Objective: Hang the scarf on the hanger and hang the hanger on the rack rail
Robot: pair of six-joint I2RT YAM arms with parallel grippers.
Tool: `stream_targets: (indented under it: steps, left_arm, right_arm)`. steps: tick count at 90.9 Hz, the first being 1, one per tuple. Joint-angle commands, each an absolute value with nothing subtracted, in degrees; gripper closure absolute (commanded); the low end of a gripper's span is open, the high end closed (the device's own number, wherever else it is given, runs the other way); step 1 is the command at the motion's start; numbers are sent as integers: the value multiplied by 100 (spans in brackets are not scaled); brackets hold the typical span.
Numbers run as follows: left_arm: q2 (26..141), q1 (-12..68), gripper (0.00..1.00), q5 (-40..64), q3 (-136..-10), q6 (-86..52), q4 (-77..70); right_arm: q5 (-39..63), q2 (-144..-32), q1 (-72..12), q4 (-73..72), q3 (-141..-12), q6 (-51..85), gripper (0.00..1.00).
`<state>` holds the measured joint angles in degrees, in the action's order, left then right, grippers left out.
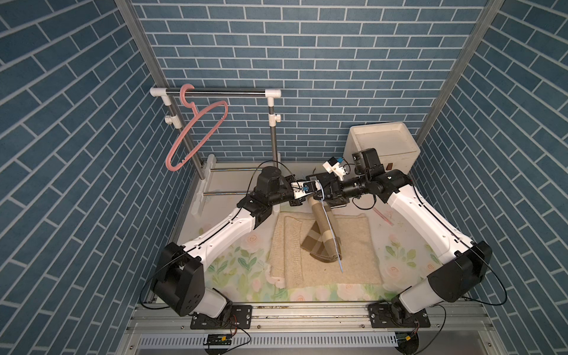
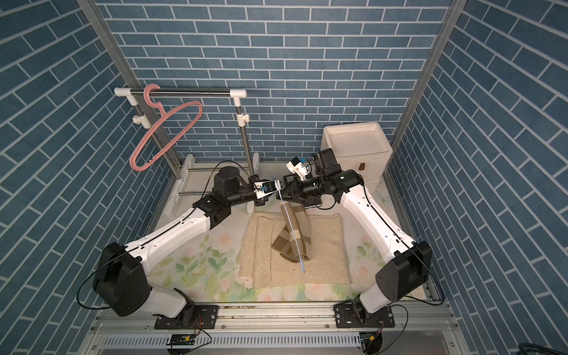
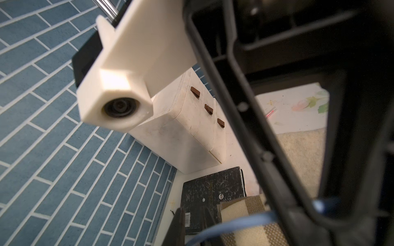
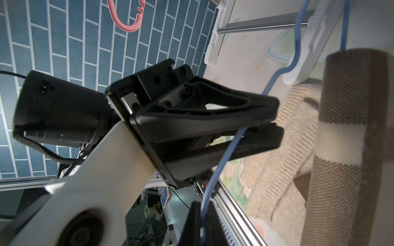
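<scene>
A brown and cream checked scarf (image 1: 321, 236) (image 2: 292, 236) (image 4: 351, 127) (image 3: 245, 209) is draped over a thin blue hanger (image 1: 333, 242) (image 2: 295, 239) (image 4: 226, 157) (image 3: 230, 225). The hanger slants down over the table from between both arms. My right gripper (image 1: 326, 194) (image 2: 285, 193) (image 4: 202, 221) is shut on the hanger's wire near its top. Facing it, my left gripper (image 1: 316, 189) (image 2: 274, 190) (image 4: 275, 125) (image 3: 191, 223) is closing its fingers on the same blue wire. The scarf's lower end rests on a knit below.
A cream knit garment (image 1: 353, 246) lies spread on the flowered table cover (image 1: 233, 261). At the back left stands a clothes rack (image 1: 215, 91) with a pink hanger (image 1: 196, 135) on its bar. A white box (image 1: 381, 144) sits at the back right.
</scene>
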<state>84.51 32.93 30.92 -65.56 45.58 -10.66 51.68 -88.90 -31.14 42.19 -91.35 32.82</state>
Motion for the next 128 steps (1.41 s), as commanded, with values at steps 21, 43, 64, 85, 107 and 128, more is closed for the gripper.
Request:
stream_targets:
  steps: [21, 43, 64, 85, 107, 128]
  left_arm:
    - [7985, 3366, 100, 2802, -6189, 4352, -1071]
    - [7779, 3366, 100, 2394, -6126, 4391, -836]
    - [7523, 3351, 100, 1744, -6280, 4204, -425]
    - [7395, 3347, 100, 982, -6748, 4047, 438]
    - [7357, 3344, 100, 401, -7109, 4187, 936]
    - [7358, 3345, 100, 219, -7328, 4282, 1063]
  right_arm:
    - [4991, -9057, -2987, 4159, -9815, 2833, 95]
    - [4332, -9122, -2666, 4421, -10524, 2557, 77]
    - [2587, -9063, -2592, 5335, -11630, 1147, 61]
    - [2319, -8033, -2982, 4728, -10647, -200, 36]
    - [2059, -7581, -3753, 4440, -9415, -971, 28]
    - [1926, -7282, -3771, 4251, -8766, -1342, 32]
